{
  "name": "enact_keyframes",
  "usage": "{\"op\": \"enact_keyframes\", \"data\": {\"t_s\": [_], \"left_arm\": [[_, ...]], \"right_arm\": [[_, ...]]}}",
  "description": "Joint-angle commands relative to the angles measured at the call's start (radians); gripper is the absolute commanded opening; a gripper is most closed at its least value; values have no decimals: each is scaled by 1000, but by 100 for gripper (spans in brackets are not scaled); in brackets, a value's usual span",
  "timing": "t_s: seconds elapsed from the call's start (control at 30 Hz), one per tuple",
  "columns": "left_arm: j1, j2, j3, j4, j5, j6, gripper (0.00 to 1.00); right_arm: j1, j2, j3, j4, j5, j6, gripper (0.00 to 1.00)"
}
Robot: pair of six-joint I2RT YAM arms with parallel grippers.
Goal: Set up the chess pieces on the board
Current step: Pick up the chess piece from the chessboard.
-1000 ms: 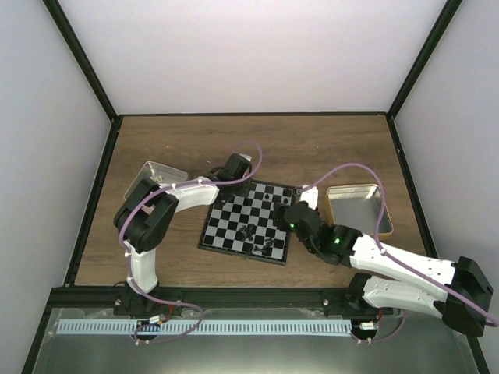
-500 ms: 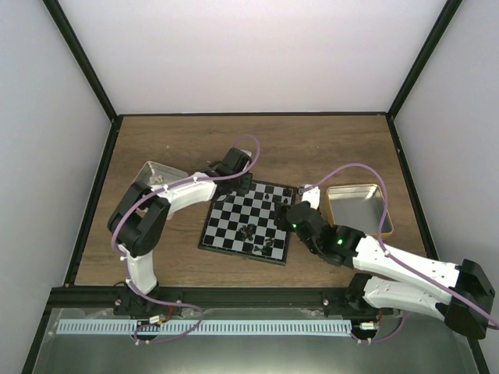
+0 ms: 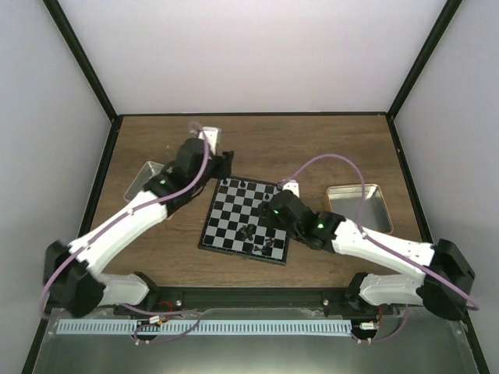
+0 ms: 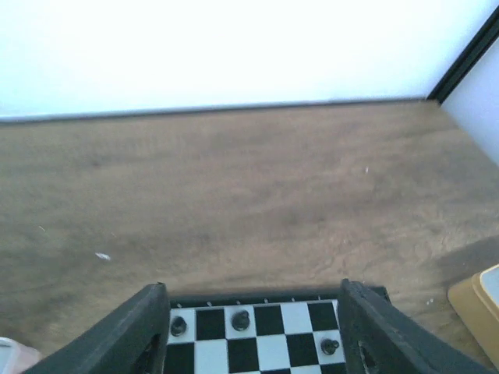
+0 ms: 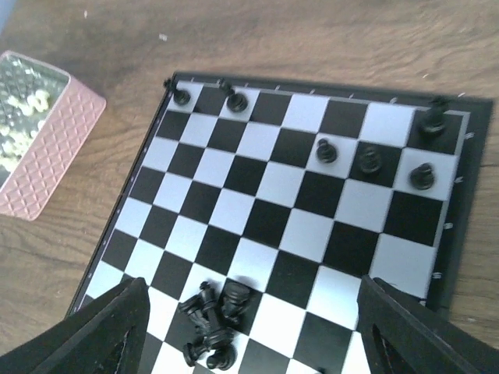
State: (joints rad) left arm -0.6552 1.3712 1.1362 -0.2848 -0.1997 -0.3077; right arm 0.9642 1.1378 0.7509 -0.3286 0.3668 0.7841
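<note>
The board (image 3: 234,222) lies mid-table with black and silvery squares. Several black chess pieces lie toppled in a heap (image 5: 210,319) near its front edge. Others stand singly along the far rows, such as one (image 5: 236,101) at the far left and one (image 5: 433,117) at the far right. My right gripper (image 5: 257,331) hovers open and empty over the board, the heap between its fingers; the top view shows it too (image 3: 274,210). My left gripper (image 4: 253,331) is open and empty above the board's far edge, with three standing pieces (image 4: 241,319) between its fingers.
A pinkish tin (image 5: 39,140) holding cream-white pieces sits left of the board, partly under my left arm in the top view (image 3: 146,173). A tan-rimmed metal tin (image 3: 359,206) stands right of the board. Dark frame rails border the table.
My left arm has risen and its gripper has pulled back and left from the board's far corner. My right gripper has moved left over the board.
</note>
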Motion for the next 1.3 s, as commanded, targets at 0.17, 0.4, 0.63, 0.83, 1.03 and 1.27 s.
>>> {"op": "enact_keyframes", "data": {"t_s": [0.17,0.4,0.63,0.83,1.03,1.27], "left_arm": [[6,-429,-215,155,-119,103,78],[6,-574,-287,191,-155,147,86],[6,-585,-281,174,-144,150,88],[7,-590,-285,169,-140,145,89],[6,-590,-286,168,-138,141,89],[6,-584,-290,171,-141,135,89]], "right_arm": [[-10,287,152,-78,-189,86,67],[-10,450,234,-94,-253,62,50],[-10,594,345,-187,-253,68,38],[-10,629,377,-229,-216,80,30],[-10,641,379,-234,-202,86,22],[-10,645,383,-229,-192,84,15]]}}
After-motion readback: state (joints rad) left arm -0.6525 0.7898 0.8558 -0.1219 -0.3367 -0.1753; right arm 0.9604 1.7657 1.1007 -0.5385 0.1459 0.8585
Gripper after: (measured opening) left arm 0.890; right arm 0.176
